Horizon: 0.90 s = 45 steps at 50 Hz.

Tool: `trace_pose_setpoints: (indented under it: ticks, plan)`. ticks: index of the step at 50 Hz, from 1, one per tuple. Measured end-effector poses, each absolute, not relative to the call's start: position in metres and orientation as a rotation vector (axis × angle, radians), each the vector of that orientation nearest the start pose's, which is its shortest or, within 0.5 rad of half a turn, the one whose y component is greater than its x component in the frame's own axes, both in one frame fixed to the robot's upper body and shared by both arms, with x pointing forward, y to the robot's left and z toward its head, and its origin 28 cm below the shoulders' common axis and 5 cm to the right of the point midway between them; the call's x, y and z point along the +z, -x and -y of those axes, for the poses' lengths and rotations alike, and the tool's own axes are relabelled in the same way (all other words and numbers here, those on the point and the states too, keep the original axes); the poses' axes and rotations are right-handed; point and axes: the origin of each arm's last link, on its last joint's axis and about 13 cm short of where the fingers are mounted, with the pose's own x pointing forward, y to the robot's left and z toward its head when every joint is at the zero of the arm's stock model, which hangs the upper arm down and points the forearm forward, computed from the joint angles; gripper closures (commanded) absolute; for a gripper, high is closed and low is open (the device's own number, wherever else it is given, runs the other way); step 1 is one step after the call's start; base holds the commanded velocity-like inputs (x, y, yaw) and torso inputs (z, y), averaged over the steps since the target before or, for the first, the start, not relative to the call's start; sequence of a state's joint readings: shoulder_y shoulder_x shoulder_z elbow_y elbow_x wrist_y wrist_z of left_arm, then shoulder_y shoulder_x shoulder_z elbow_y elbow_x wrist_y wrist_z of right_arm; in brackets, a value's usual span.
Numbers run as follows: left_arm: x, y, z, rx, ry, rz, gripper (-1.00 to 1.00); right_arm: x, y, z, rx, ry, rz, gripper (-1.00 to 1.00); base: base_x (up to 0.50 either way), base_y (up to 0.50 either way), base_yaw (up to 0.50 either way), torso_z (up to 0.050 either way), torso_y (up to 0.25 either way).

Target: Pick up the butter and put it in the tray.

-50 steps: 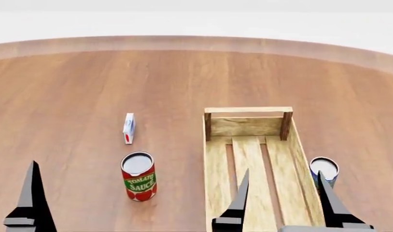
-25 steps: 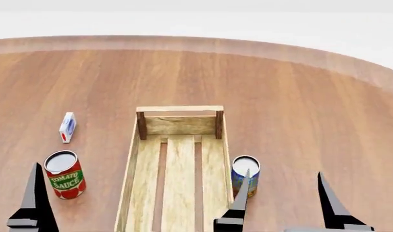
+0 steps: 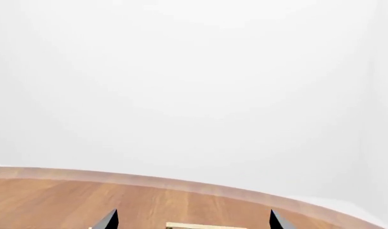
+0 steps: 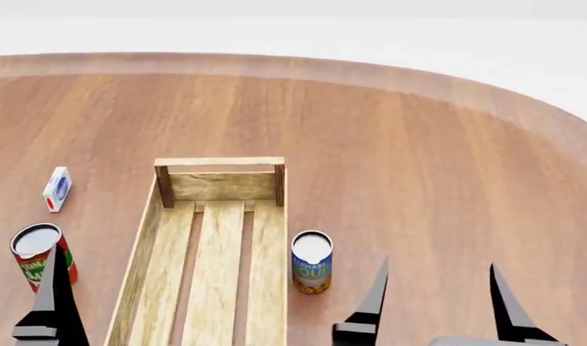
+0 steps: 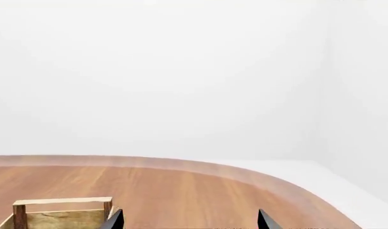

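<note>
At the bottom edge of the head view, the right gripper (image 4: pixel 436 303) hangs above the bare wood of the bench (image 4: pixel 419 158), with its two dark fingers standing wide apart and nothing between them. The left gripper (image 4: pixel 53 295) shows only one finger at the lower left corner, so from this view I cannot tell its state; in the left wrist view its two fingertips are well apart and empty. Just beside the right gripper, toward the left, stands a blue can (image 4: pixel 312 261), upright, very near the long side of the tray (image 4: pixel 219 163). The tray lies between the two grippers and has nothing inside it. Behind the left finger stands the tomato sauce can (image 4: pixel 39 254), partly hidden by it, and further back is a small white-blue-red carton (image 4: pixel 56 189). The butter is that small carton.
</note>
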State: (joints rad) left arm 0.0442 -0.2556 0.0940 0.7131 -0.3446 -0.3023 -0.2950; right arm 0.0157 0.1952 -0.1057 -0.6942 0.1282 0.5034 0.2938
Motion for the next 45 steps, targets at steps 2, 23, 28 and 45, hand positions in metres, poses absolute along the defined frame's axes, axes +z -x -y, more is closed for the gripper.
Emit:
trace_pose_setpoints:
  ticks: [2, 23, 28, 45]
  plan:
    - [0.1299, -0.1782, -0.2103, -0.013, 0.123, 0.295, -1.0, 0.1228, -0.1898, 0.1017, -0.103, 0.055, 0.19, -1.0, 0.0, 0.0, 0.4, 0.0, 0.0]
    - [0.1302, -0.1781, -0.2112, -0.007, 0.125, 0.293, -1.0, 0.1214, -0.1888, 0.1002, -0.081, 0.089, 0.18, -1.0, 0.0, 0.0, 0.5, 0.0, 0.0]
    - [0.1302, -0.1782, -0.2112, -0.006, 0.125, 0.293, -1.0, 0.121, -0.1889, 0.0998, -0.073, 0.09, 0.179, -1.0, 0.0, 0.0, 0.5, 0.0, 0.0]
    - [0.129, -0.1795, -0.2121, 0.001, 0.124, 0.289, -1.0, 0.1191, -0.1907, 0.0982, -0.051, 0.105, 0.164, -1.0, 0.0, 0.0, 0.38, 0.0, 0.0]
